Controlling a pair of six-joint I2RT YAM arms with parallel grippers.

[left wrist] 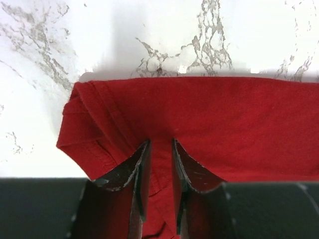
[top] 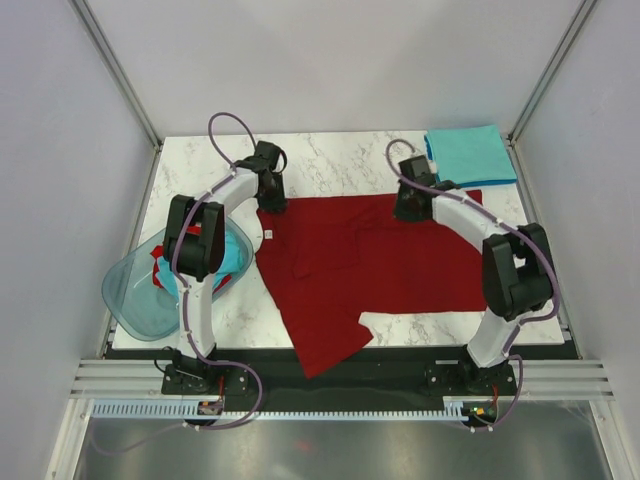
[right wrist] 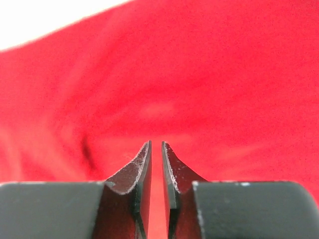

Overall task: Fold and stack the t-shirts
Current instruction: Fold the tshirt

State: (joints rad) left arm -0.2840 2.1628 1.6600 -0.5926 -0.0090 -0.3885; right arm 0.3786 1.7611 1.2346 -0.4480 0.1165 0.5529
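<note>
The left gripper is part open just over the far left corner of the red t-shirt, spread barely folded on the table, the hold of the right gripper unclear; beyond it one teal t-shirt lies folded, other shirts wait in the basin beside it.

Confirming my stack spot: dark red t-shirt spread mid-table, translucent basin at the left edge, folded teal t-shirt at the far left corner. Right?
No: the top external view shows the folded teal cotton t-shirt at the far right corner. The dark red cotton t-shirt is spread mid-table, and the translucent blue-green plastic basin sits at the left edge.
</note>
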